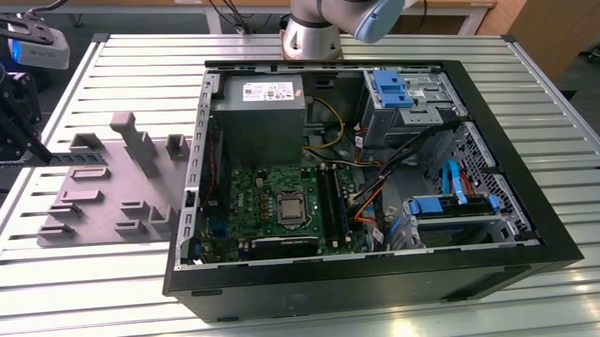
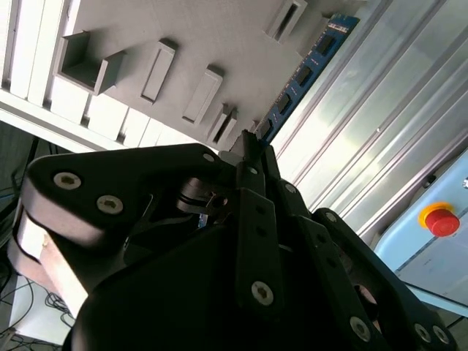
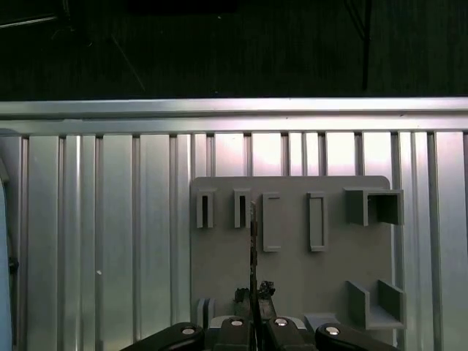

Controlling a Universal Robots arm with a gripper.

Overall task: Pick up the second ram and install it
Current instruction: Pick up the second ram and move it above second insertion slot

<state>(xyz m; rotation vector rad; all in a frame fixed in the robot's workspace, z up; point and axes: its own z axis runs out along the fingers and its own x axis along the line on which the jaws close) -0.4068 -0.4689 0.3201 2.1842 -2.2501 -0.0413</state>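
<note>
While its jaws are pinched shut on the middle of the second ram [image 2: 303, 73], the gripper [image 2: 248, 155] holds that blue-green strip out over the grey slotted holder plate [image 1: 103, 203]. The plate lies on the ribbed metal table [image 1: 131, 49] just beside the open computer case [image 1: 375, 288], on the exterior view's left of it. Inside the case sit the green motherboard [image 1: 253, 210], a grey power supply [image 1: 258, 126] with a white label [image 1: 267, 91] whose print cannot be made out, blue drive brackets [image 1: 389, 88] and loose cables [image 1: 370, 195]; the case's raised side wall stands between strip and board.
</note>
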